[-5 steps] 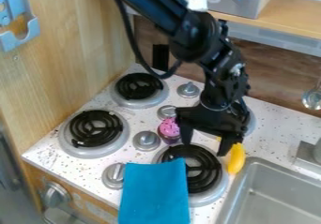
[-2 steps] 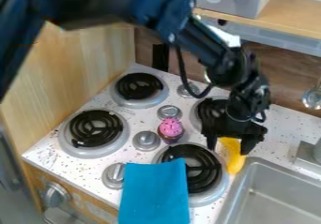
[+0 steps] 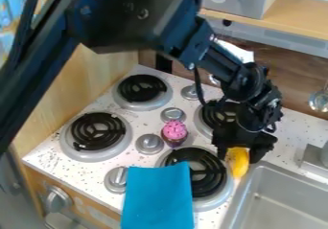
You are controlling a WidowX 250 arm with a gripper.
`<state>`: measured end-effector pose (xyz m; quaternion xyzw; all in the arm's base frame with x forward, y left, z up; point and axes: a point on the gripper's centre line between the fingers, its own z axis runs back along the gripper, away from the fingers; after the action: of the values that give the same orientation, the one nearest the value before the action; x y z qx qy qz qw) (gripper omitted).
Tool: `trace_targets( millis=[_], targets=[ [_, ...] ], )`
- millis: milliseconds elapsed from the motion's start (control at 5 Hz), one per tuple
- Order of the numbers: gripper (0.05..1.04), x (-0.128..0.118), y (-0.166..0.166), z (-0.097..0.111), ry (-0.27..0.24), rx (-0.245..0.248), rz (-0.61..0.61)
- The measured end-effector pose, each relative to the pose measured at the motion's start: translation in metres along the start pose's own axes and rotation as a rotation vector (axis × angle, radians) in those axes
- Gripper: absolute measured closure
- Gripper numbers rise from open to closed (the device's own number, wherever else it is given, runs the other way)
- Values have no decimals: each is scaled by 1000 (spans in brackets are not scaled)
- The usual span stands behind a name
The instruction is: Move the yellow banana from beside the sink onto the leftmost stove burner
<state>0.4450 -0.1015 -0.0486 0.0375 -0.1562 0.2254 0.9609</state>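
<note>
The black gripper (image 3: 240, 157) hangs over the speckled white table (image 3: 298, 127), its fingers (image 3: 261, 149) spread to either side of a yellow toy (image 3: 240, 164). The toy's upper part lies between the fingers and its lower end sticks out below them; whether they press on it, I cannot tell. Just left of the fingers and a little lower is a black coil burner (image 3: 206, 175) in a silver ring, its edge right beside the toy. Over the near edge of that burner lies a blue cloth (image 3: 157, 199), below and left of the fingers. Another coil burner (image 3: 221, 114) sits just behind the fingers, partly hidden by the arm. Further left of the fingers stands a cupcake (image 3: 174, 131) with pink frosting, between a larger silver knob (image 3: 149, 144) and the burners on the fingers' side. Two more burners, one nearer (image 3: 96, 131) and one farther back (image 3: 142, 88), are well to the left of the fingers. The metal sink (image 3: 285, 199) begins just below and right of them, its corner near the toy.
</note>
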Motion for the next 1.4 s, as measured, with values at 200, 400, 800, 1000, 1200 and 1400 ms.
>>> trace_targets(
  millis=[200, 400, 800, 1000, 1200, 1400],
  targets=[
    [384, 2, -2, -7, 3, 15, 18],
    [563, 2, -1, -7, 7, 26, 33],
    [567, -19, 17, 16, 60, 12, -52],
    [567, -31, 32, 41, 78, -45, -149],
    [567, -34, 55, 60, 81, -82, -227],
    [567, -37, 71, 78, 48, -158, -297]
  ],
)
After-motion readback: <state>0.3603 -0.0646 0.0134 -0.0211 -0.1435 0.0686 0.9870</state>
